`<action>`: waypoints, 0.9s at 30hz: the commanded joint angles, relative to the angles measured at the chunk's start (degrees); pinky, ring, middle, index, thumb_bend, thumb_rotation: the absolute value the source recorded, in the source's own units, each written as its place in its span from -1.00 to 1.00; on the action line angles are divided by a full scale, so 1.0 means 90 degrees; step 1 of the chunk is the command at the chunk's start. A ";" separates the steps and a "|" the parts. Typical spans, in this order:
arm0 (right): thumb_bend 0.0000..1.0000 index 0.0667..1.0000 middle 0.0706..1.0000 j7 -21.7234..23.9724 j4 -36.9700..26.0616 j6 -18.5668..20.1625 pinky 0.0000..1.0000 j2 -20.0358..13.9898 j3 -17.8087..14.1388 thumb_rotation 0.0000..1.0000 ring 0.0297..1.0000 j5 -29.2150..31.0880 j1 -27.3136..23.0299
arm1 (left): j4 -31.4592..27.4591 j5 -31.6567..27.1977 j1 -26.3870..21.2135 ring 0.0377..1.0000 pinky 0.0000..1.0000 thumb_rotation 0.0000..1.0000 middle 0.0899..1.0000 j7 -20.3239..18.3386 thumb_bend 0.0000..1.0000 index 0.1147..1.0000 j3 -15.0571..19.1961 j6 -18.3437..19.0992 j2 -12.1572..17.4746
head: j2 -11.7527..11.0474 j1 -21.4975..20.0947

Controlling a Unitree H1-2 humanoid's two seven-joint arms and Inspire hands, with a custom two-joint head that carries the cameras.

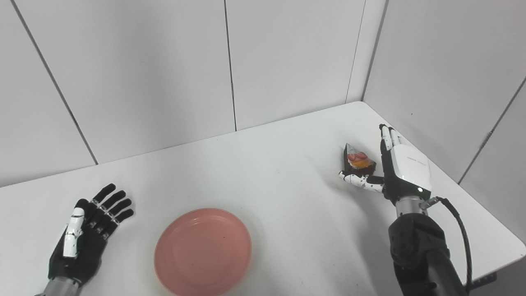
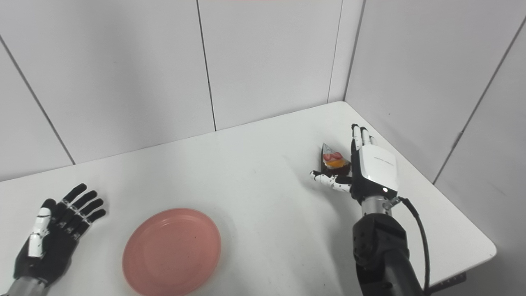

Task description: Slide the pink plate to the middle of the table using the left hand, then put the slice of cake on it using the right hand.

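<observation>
The pink plate lies flat near the table's front edge, left of centre. A dark slice of cake topped with red and orange fruit sits at the right side of the table. My right hand stands edge-on just right of the cake, fingers straight and pointing away, thumb stretched out beneath the slice's near side; it is open and not closed on the cake. My left hand rests at the front left, fingers spread and open, a short gap left of the plate.
The white table is boxed in by grey wall panels at the back and right, meeting in a corner behind the cake. Its right edge runs close past my right arm, which trails a black cable.
</observation>
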 commanded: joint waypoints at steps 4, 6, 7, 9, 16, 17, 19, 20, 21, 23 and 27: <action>1.00 1.00 1.00 -0.0102 0.0175 0.0022 0.76 -0.0236 -0.0122 0.19 0.96 0.0033 -0.0290 | 0.0797 0.0099 0.0709 0.54 0.49 0.70 0.54 -0.0149 0.15 0.50 0.0065 -0.0112 0.0155 | 0.0035 -0.0004; 1.00 1.00 1.00 -0.0107 0.0316 0.0023 0.77 -0.0241 -0.0178 0.18 0.97 0.0121 -0.0382 | 0.0755 0.0102 0.0717 0.54 0.49 0.70 0.53 -0.0130 0.15 0.50 0.0073 -0.0077 0.0158 | 0.0058 0.0003; 1.00 1.00 1.00 -0.0112 0.0386 0.0024 0.77 -0.0230 -0.0212 0.18 0.97 0.0156 -0.0431 | 0.0739 0.0100 0.0718 0.53 0.49 0.70 0.53 -0.0119 0.15 0.50 0.0075 -0.0053 0.0158 | 0.0058 0.0003; 1.00 1.00 1.00 -0.0161 0.0517 0.0023 0.71 -0.0232 -0.0234 0.20 0.96 0.0215 -0.0507 | 0.0735 0.0096 0.0716 0.53 0.49 0.71 0.53 -0.0118 0.14 0.50 0.0085 -0.0026 0.0160 | 0.0063 0.0006; 1.00 1.00 1.00 -0.0440 0.1041 0.0011 0.76 -0.0345 -0.0138 0.24 0.94 0.0486 -0.0781 | 0.0685 0.0117 0.0739 0.53 0.49 0.67 0.54 -0.0122 0.16 0.50 0.0076 -0.0008 0.0169 | 0.0095 0.0036; 1.00 1.00 1.00 -0.0495 0.1119 -0.0001 0.74 -0.0371 -0.0100 0.26 0.93 0.0565 -0.0817 | 0.0678 0.0114 0.0741 0.53 0.49 0.67 0.53 -0.0115 0.16 0.50 0.0077 0.0006 0.0168 | 0.0095 0.0036; 1.00 1.00 1.00 -0.0598 0.1259 -0.0005 0.74 -0.0402 -0.0025 0.25 0.93 0.0695 -0.0893 | 0.0660 0.0120 0.0746 0.53 0.49 0.67 0.53 -0.0094 0.15 0.50 0.0077 0.0024 0.0164 | 0.0095 0.0036; 1.00 1.00 1.00 -0.0657 0.1329 -0.0027 0.72 -0.0429 0.0019 0.26 0.92 0.0769 -0.0925 | 0.0634 0.0130 0.0754 0.52 0.49 0.67 0.53 -0.0077 0.15 0.50 0.0073 0.0032 0.0163 | 0.0095 0.0036; 1.00 1.00 0.99 -0.0698 0.1376 -0.0034 0.71 -0.0449 0.0054 0.27 0.91 0.0839 -0.0951 | 0.0594 0.0137 0.0771 0.52 0.49 0.67 0.53 -0.0065 0.15 0.50 0.0069 0.0042 0.0166 | 0.0123 0.0062; 1.00 1.00 0.99 -0.0741 0.1487 -0.0018 0.71 -0.0489 0.0117 0.28 0.91 0.0957 -0.1019 | 0.0540 0.0141 0.0794 0.52 0.48 0.67 0.53 -0.0051 0.14 0.50 0.0067 0.0056 0.0164 | 0.0123 0.0062; 1.00 1.00 1.00 -0.0728 0.1711 0.0016 0.69 -0.0499 0.0176 0.31 0.92 0.1129 -0.1181 | 0.0464 0.0135 0.0821 0.52 0.48 0.62 0.52 -0.0005 0.17 0.48 0.0067 0.0124 0.0152 | 0.0123 0.0062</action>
